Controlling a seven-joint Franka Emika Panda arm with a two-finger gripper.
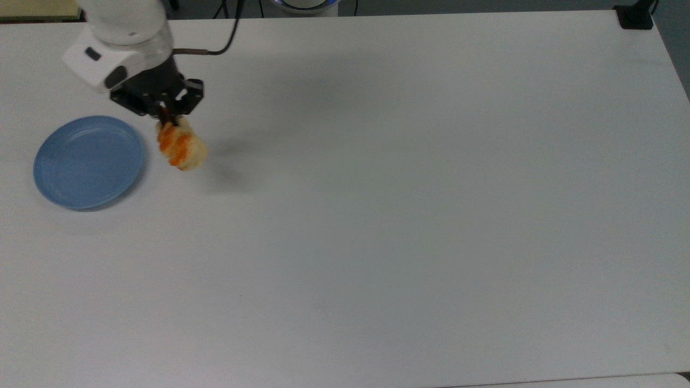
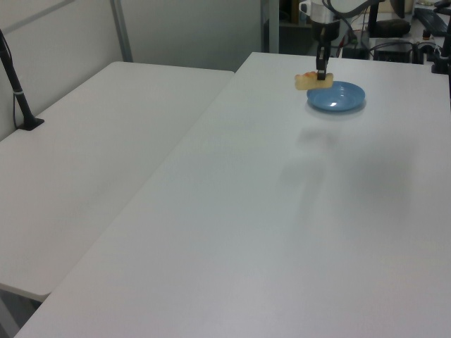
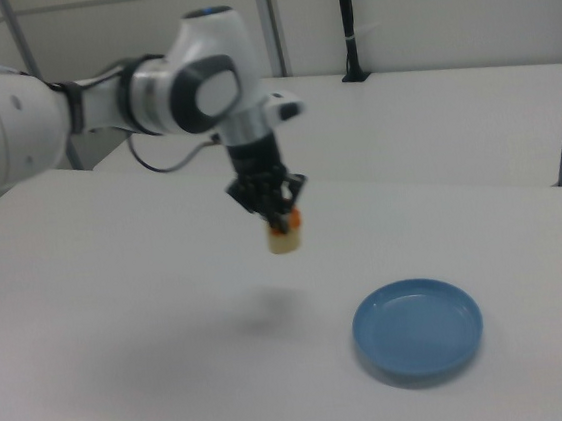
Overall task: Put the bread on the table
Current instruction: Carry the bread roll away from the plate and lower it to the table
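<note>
The bread point(image 1: 181, 146) is a small tan loaf with orange patches. It hangs in the air above the white table point(image 1: 409, 205), just right of the blue plate point(image 1: 86, 161) in the top view. My gripper point(image 1: 167, 119) is shut on the loaf's upper end. In the left view the bread point(image 2: 309, 81) hangs left of the plate point(image 2: 337, 96), under the gripper point(image 2: 320, 74). In the right view the bread point(image 3: 285, 235) dangles from the gripper point(image 3: 279, 214), with its shadow on the table point(image 3: 121, 318) below it.
The blue plate point(image 3: 417, 329) lies bare near the top view's left edge. A black mount point(image 1: 636, 19) sits at the table's far right corner in the top view. A second white table point(image 2: 91, 162) adjoins on the left view's left.
</note>
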